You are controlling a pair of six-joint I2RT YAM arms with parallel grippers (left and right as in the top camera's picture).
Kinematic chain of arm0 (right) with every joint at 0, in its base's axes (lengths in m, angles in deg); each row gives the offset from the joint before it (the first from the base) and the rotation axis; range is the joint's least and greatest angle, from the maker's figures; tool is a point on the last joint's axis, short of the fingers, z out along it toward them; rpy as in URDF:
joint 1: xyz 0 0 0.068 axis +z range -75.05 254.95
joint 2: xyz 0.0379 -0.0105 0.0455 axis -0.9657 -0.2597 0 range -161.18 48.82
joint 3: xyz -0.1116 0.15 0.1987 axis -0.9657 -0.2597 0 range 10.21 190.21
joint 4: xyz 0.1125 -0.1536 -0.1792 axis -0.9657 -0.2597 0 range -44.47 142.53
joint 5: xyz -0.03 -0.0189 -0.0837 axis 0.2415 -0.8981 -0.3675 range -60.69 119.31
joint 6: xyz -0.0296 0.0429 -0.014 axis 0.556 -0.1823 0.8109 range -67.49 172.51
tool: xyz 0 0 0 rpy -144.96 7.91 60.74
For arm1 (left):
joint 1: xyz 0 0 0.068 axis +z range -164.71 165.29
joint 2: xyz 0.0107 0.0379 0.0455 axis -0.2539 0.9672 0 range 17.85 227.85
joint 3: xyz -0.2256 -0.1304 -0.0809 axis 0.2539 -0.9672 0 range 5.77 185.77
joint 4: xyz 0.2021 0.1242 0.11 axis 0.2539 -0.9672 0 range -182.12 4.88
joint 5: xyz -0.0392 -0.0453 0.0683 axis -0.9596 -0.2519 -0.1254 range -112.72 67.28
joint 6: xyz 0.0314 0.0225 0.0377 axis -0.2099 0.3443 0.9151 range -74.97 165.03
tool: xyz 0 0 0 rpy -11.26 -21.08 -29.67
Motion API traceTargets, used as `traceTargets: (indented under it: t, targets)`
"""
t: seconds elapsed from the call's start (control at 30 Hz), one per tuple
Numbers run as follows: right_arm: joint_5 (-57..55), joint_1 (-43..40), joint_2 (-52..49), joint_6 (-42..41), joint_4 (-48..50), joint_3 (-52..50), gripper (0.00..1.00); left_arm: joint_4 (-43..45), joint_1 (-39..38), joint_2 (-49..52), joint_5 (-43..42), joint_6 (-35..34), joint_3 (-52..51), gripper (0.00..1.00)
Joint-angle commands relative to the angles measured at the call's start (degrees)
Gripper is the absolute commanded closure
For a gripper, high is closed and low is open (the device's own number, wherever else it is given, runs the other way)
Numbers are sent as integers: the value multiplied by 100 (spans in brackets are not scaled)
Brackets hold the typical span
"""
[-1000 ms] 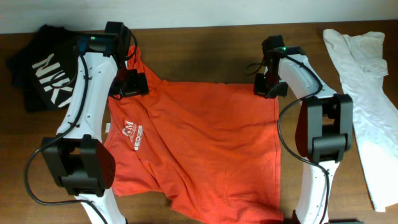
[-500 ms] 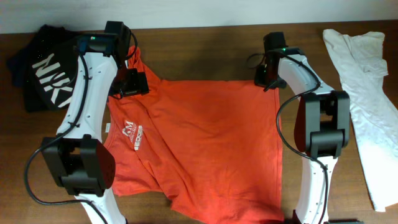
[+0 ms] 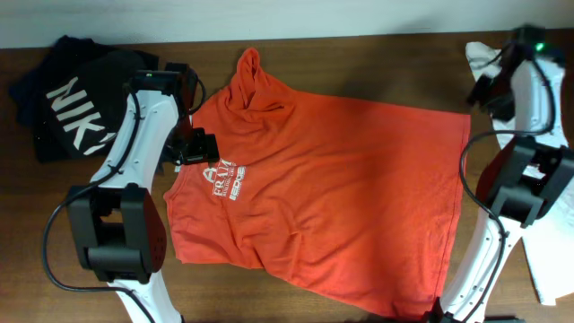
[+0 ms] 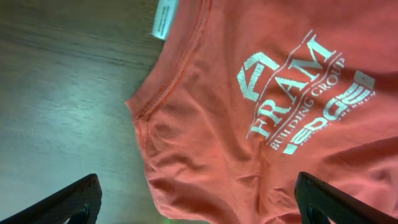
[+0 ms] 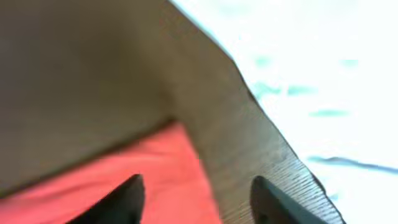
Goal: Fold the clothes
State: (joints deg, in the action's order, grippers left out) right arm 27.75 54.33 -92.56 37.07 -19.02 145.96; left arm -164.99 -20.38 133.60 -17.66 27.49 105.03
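Overhead view: an orange-red T-shirt [image 3: 341,197] lies spread nearly flat across the middle of a brown wooden table [image 3: 359,63], collar toward the left, hem toward the right, one sleeve bunched up at the far edge; white lettering [image 3: 224,180] marks the chest; the left gripper [image 3: 195,148] hangs over the shirt's collar edge, just beside the lettering; the right gripper [image 3: 480,90] sits at the far right, close to the shirt's far hem corner; a black shirt [image 3: 67,99] with large white letters lies crumpled at the far left; a white garment [image 3: 547,260] runs down the right side.

Left wrist view: the left gripper [image 4: 199,208] has its two dark fingers [image 4: 68,205] spread wide with nothing between them; the T-shirt [image 4: 205,143] lies on the table below, its white lettering [image 4: 305,93] legible, a white label [image 4: 163,18] at the collar.

Right wrist view, blurred: the right gripper [image 5: 199,202] has its fingers [image 5: 124,196] parted and clamps nothing; a corner of the T-shirt [image 5: 155,171] rests on the wood beneath; the white garment [image 5: 323,74] lies beyond.
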Motion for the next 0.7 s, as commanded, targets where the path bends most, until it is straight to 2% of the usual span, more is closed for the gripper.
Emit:
traceTargets:
  t: [0.0, 0.07, 0.1, 0.13, 0.17, 0.23, 0.33, 0.4, 0.47, 0.53, 0.6, 0.63, 0.67]
  targets:
    - [415, 168, 114, -308, -1062, 1777, 18, -358, 4, -468, -81, 26, -11, 1]
    - [715, 216, 125, -306, -1766, 2769, 9, -553, 9, -719, -79, 24, -11, 1]
    - [922, 256, 129, -328, -2382, 3598, 3, -651, 9, -929, -70, -81, -11, 1]
    - [1128, 295, 131, -299, -2581, 4083, 1, -695, 9, -1176, -79, -136, -11, 1]
    - [1550, 350, 245, -116, -2579, 4266, 1, -723, 9, -1397, -76, -186, -11, 1]
    - [1952, 525, 584, -262, -2579, 4266, 1, -922, 9, -1860, -76, -212, -11, 1]
    - [2041, 951, 1067, -260, -2581, 4092, 1, -1366, 9, -2417, 131, -216, -13, 1]
    - [1792, 1316, 1729, -260, -2579, 3379, 1, -1609, 9, -2771, 203, -236, -13, 1]
    - [1292, 1624, 2538, -262, -2579, 2229, 1, -1646, 9, -3021, 199, -234, -142, 1]
    - [732, 1856, 3552, -310, -2579, 603, 1, -1644, 9, -3130, 101, -234, -525, 1]
    - [463, 1867, 4439, -503, -2577, -892, 1, -1331, 9, -3185, -24, -232, -1318, 1]
    - [448, 1862, 4942, -503, -2577, -1698, 1, -857, 9, -3187, -160, -229, -1897, 1]
    - [448, 1864, 5171, -501, -2577, -2068, 1, -501, 9, -3187, -286, -229, -2288, 1]
